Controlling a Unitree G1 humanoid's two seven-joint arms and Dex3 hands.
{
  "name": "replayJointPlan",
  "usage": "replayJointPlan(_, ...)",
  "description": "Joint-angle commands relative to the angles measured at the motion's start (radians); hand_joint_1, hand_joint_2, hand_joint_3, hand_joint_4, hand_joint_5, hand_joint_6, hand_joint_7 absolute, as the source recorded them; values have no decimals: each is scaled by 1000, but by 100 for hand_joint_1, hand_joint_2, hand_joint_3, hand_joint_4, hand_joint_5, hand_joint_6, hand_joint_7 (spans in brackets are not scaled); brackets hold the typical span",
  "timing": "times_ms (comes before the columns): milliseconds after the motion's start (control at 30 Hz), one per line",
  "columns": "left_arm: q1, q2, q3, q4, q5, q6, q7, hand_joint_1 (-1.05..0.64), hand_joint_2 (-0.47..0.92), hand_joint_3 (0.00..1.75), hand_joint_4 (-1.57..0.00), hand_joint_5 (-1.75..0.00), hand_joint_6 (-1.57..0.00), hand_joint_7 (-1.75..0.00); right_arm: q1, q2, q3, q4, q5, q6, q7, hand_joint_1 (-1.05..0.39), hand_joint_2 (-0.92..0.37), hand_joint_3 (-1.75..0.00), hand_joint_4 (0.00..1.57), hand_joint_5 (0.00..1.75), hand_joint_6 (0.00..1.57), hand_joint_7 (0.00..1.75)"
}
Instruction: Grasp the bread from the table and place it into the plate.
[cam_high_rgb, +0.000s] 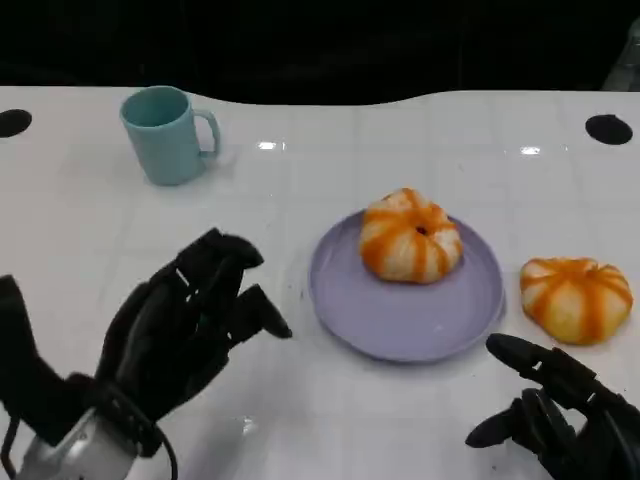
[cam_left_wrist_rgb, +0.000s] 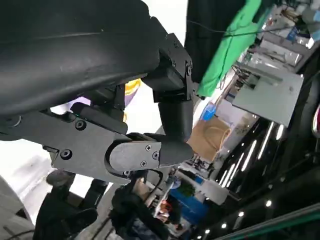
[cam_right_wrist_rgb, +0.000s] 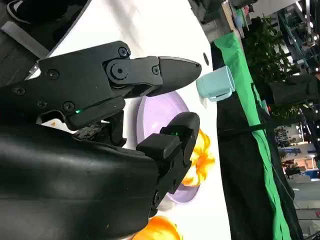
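Observation:
An orange-and-white striped bread roll (cam_high_rgb: 411, 236) lies on the lilac plate (cam_high_rgb: 400, 315) at the table's centre. A second roll of the same kind (cam_high_rgb: 576, 298) sits on the bare table to the right of the plate. My right hand (cam_high_rgb: 560, 415) hovers low at the front right, just short of that second roll, fingers spread and holding nothing. My left hand (cam_high_rgb: 185, 325) is raised at the front left, fingers apart and empty. The right wrist view shows the plate (cam_right_wrist_rgb: 159, 117), the roll on it (cam_right_wrist_rgb: 202, 159) and the other roll (cam_right_wrist_rgb: 157, 229) past my fingers (cam_right_wrist_rgb: 165, 75).
A light blue mug (cam_high_rgb: 165, 133) stands at the back left of the white table (cam_high_rgb: 300, 190); it also appears in the right wrist view (cam_right_wrist_rgb: 216, 82). Black round holes (cam_high_rgb: 608, 128) mark the far corners. The table's back edge meets a dark background.

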Motion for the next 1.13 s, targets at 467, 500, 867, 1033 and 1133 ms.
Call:
replayJointPlan(467, 133, -21, 20, -38, -2, 26, 97, -50, 92, 50, -64, -175, -44, -166, 5, -14, -4, -5, 2, -6, 1, -74, -92, -35, 71, 113, 89, 42)
replayJointPlan(500, 133, -20, 16, -33, 3, 23, 98, -50, 92, 50, -64, -175, -44, -165, 3, -16, -5, -3, 1, -3, -1, -74, -92, -35, 71, 113, 89, 42)
replayJointPlan(867, 122, -14, 2, -10, 28, 11, 86, -50, 92, 48, -67, -175, -48, -167, -13, -17, -14, 32, 5, -24, 12, -75, -92, -34, 71, 114, 91, 41)
replayJointPlan(1033, 121, -16, 4, -7, 32, 10, 83, -50, 92, 48, -67, -175, -48, -167, -16, -16, -15, 37, 5, -28, 15, -75, -92, -34, 71, 114, 91, 41)
replayJointPlan(1133, 120, -17, 4, -7, 33, 11, 82, -50, 92, 48, -67, -175, -47, -167, -16, -16, -15, 39, 5, -30, 15, -75, -92, -34, 71, 114, 91, 41)
